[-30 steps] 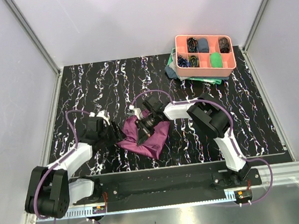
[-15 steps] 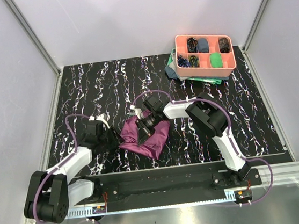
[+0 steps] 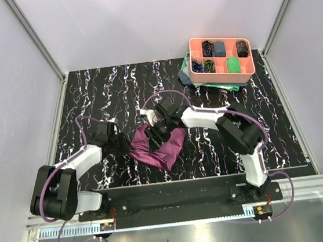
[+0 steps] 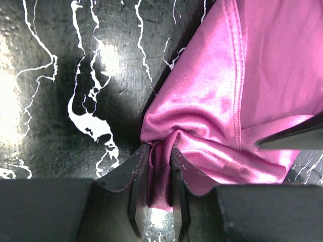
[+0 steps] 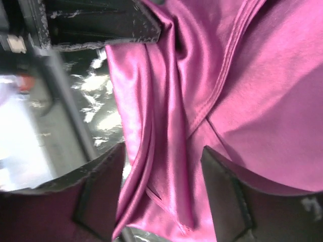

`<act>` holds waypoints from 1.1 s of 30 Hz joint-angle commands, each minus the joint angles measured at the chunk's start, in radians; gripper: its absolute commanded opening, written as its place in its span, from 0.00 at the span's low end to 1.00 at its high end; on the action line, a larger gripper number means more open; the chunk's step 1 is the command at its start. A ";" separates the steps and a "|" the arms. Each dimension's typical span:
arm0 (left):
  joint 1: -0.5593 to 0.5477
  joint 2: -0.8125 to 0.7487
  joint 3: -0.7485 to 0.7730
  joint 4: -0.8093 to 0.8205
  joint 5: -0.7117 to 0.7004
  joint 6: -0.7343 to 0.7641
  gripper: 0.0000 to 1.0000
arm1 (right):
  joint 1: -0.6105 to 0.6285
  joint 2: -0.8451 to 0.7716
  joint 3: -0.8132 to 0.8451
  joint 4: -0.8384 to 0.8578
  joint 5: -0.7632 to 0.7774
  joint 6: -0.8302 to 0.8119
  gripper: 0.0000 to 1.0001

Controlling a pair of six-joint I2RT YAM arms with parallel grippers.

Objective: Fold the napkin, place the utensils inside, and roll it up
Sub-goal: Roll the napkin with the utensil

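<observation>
**Desk:** Black, white-veined tabletop [image 3: 106, 98] fills our overhead picture, boxed in by pale walls [image 3: 139, 24]. What do we name next?

**Field:** We name the left arm [image 3: 78, 161] and the right arm [image 3: 208, 117], bolted at the near edge and both reaching toward the middle. Between them lies the plum-purple napkin [image 3: 160, 149]. It is crumpled and partly doubled over, near the centre of the table and a little toward the front.

**Desk:** And the far right corner?

**Field:** We see a salmon-pink compartment tray [image 3: 222, 77] sitting on a teal-green cloth [image 3: 186, 74]. Small cloth rolls [image 3: 234, 64] fill its pockets. It stands well apart from the napkin.

**Desk:** How do we word the pincers?

**Field:** We put the left gripper [image 4: 157, 174] at the napkin's left edge, low against the table. Its own camera shows the fingers [image 4: 137, 176] nearly together, with a bunched fold of the cloth nipped between them. The right gripper [image 5: 164, 196] hangs over the napkin's far part. Its fingers [image 5: 101, 194] are spread wide, glossy folds run beneath the gap, and we see nothing gripped.
</observation>
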 commanded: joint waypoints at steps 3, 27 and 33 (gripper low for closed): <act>0.002 0.079 0.041 -0.071 -0.002 0.035 0.24 | 0.225 -0.222 -0.152 0.144 0.573 -0.213 0.78; 0.002 0.087 0.069 -0.099 0.027 0.059 0.32 | 0.340 -0.029 -0.131 0.269 0.780 -0.294 0.57; 0.002 0.012 0.061 -0.110 -0.004 0.045 0.67 | 0.292 -0.026 -0.157 0.204 0.518 -0.185 0.44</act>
